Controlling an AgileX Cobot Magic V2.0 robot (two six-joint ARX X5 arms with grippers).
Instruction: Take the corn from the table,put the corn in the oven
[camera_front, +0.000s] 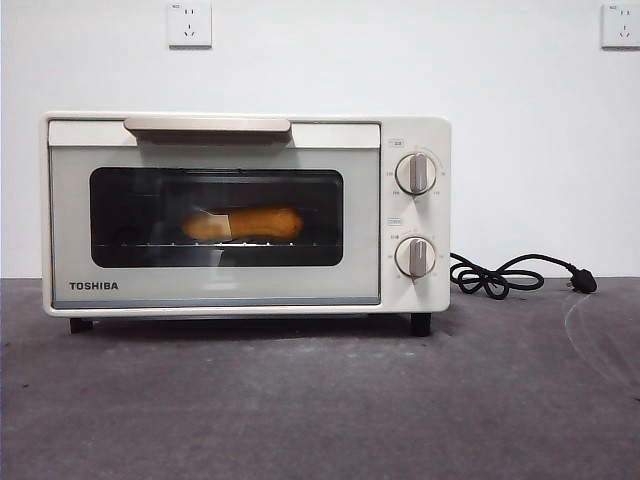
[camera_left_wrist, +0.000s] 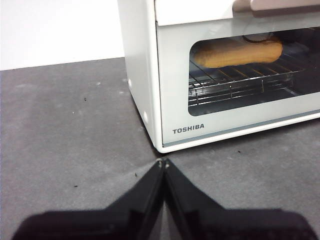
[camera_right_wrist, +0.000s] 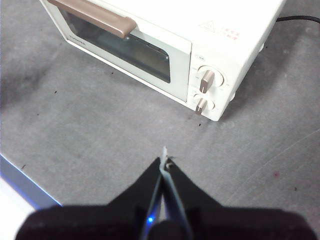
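Oven door closed, corn dim behind glass on rack; bare tabletop in front; left pincer and right pincer both closed, empty, clear of oven.

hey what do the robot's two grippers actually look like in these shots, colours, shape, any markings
Both are matte black. The left gripper has two flat jaws tapering to a sharp point, with tiny pale specks at the tip. The right gripper has the same wedge shape, with a pale grey strip along the seam between its jaws and a small blue light near its base. No cables show.
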